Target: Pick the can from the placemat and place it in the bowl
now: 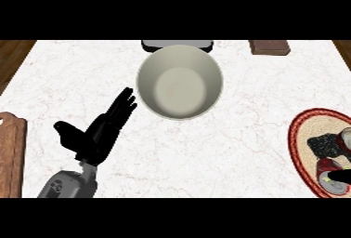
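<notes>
From the head view, my left hand (101, 128) stands open at the lower left, fingers (122, 106) straight, close together and pointing up, thumb out to the side, holding nothing. It is resting. The large round off-white ceramic bowl (179, 81) sits just up and to the right of those fingertips, near but not touching. The red can with a silver end (331, 179) is well apart from them, far to the right and a little lower, on the oval beige placemat with a dark red rim (302, 139) at the picture's right edge. The silver end faces up at me, so I judge the long axis runs roughly upright, though cropping leaves me unsure of any tilt. A dark speckled patch lies on the mat just above the can; I cannot say what it is. My right hand (342, 175) shows only as a black sliver across the can's top, so it is by far the nearer hand. Whether it is open or closed on the can I cannot tell. The carry to come runs left and up across the white marble counter (233, 148), from mat to bowl.
</notes>
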